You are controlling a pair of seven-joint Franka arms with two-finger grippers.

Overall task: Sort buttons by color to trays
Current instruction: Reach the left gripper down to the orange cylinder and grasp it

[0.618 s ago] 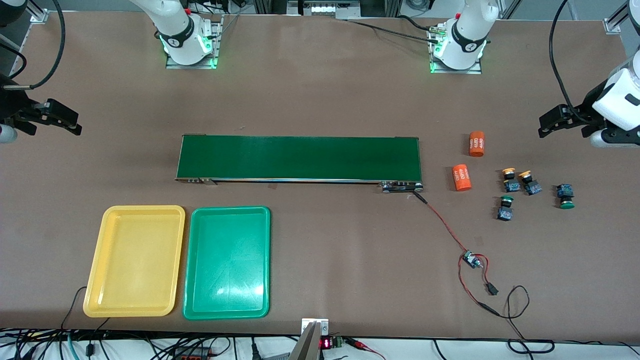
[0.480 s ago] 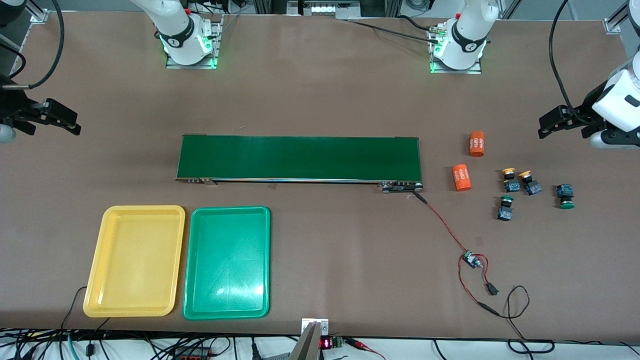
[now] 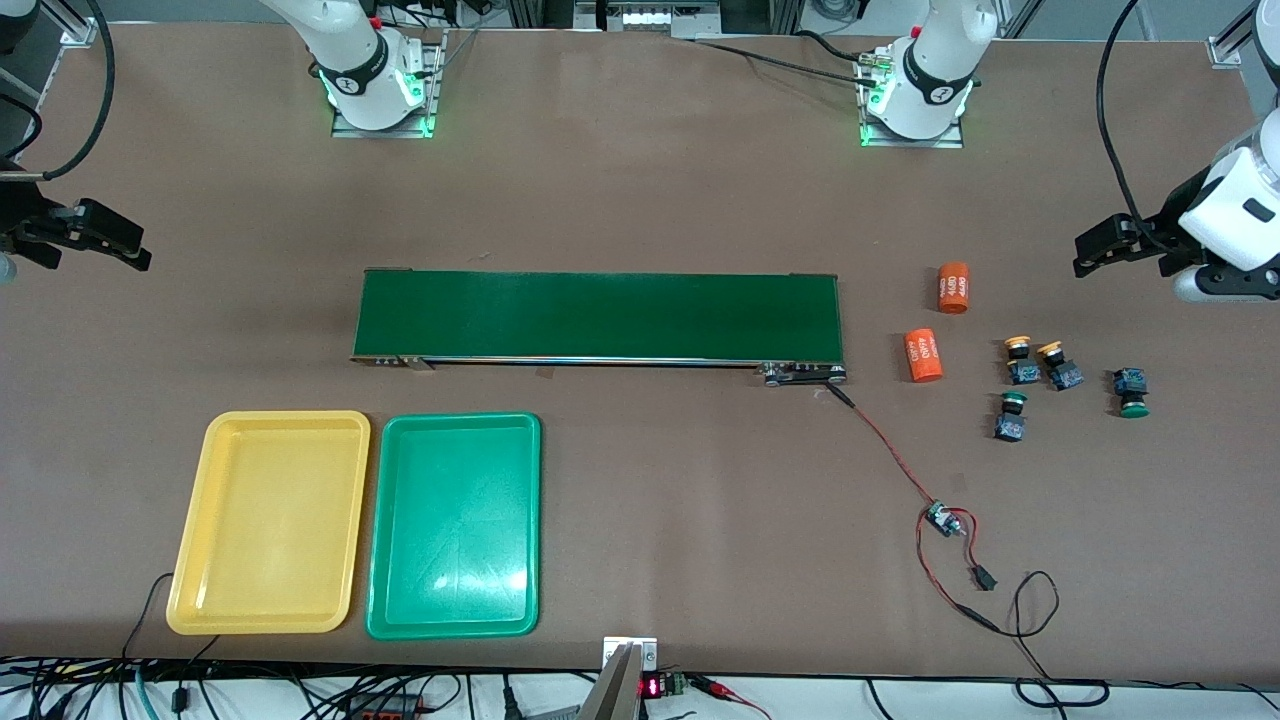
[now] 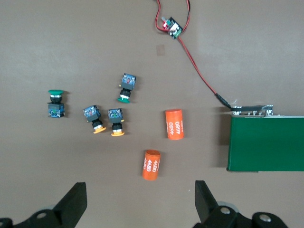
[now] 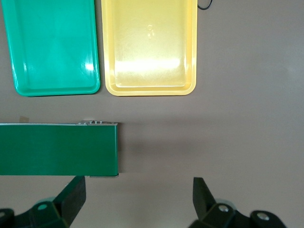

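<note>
Several buttons lie at the left arm's end of the table. Two yellow-capped buttons [image 3: 1018, 346] [image 3: 1050, 351] [image 4: 99, 129] [image 4: 117, 133] sit side by side, with one green-capped button [image 3: 1013, 401] [image 4: 123, 98] nearer the camera and another [image 3: 1133, 408] [image 4: 55, 92] closer to the table's end. The yellow tray [image 3: 268, 520] [image 5: 149, 45] and green tray [image 3: 455, 525] [image 5: 52, 45] lie empty, side by side, toward the right arm's end. My left gripper [image 3: 1087, 254] [image 4: 140, 202] hangs open over bare table beside the buttons. My right gripper [image 3: 135, 248] [image 5: 137, 199] hangs open over bare table off the conveyor's end.
A long dark-green conveyor belt [image 3: 598, 315] [image 4: 266, 142] [image 5: 57, 148] spans the table's middle. Two orange cylinders [image 3: 953, 288] [image 3: 924, 355] [image 4: 174, 124] [image 4: 151, 165] lie between it and the buttons. A red-and-black wire with a small board [image 3: 940, 520] [image 4: 172, 28] runs from the belt toward the camera.
The right gripper has drifted a little toward the right arm's end of the table. The left arm has shifted slightly. Buttons and trays have not moved.
</note>
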